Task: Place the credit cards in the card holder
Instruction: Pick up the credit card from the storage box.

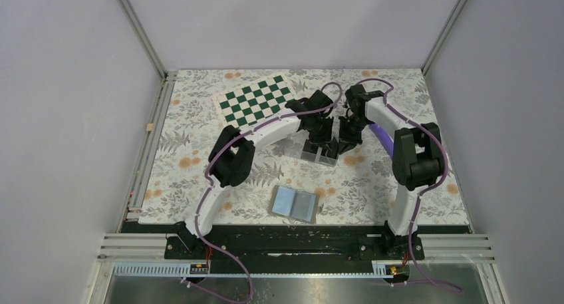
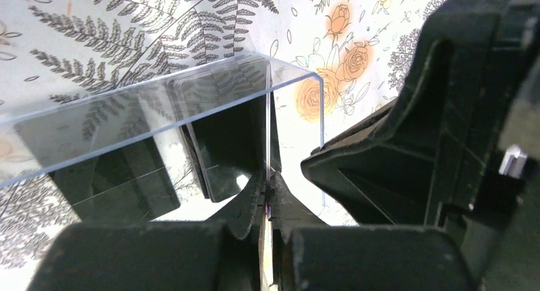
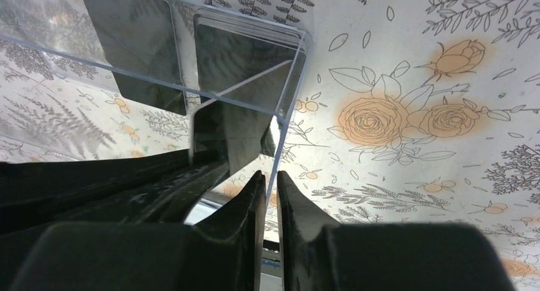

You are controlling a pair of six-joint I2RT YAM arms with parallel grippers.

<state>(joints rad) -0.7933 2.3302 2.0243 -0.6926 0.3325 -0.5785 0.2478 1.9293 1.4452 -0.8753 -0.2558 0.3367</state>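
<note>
The clear acrylic card holder (image 1: 318, 155) stands mid-table, with both grippers at it. Black credit cards (image 2: 113, 176) stand inside its compartments; they also show in the right wrist view (image 3: 137, 46). My left gripper (image 2: 269, 176) is shut on a thin black card (image 3: 234, 133). That card is seen edge-on (image 2: 268, 132) in the left wrist view and reaches down into the holder (image 2: 159, 100). My right gripper (image 3: 270, 184) is pinched on the holder's thin clear end wall (image 3: 288, 106). In the top view the left gripper (image 1: 319, 136) and the right gripper (image 1: 346, 144) almost touch.
A taupe wallet (image 1: 296, 203) lies open, light-blue inside up, near the front of the floral mat. A green-and-white checkerboard (image 1: 256, 99) lies at the back left. Grey walls enclose the table on three sides.
</note>
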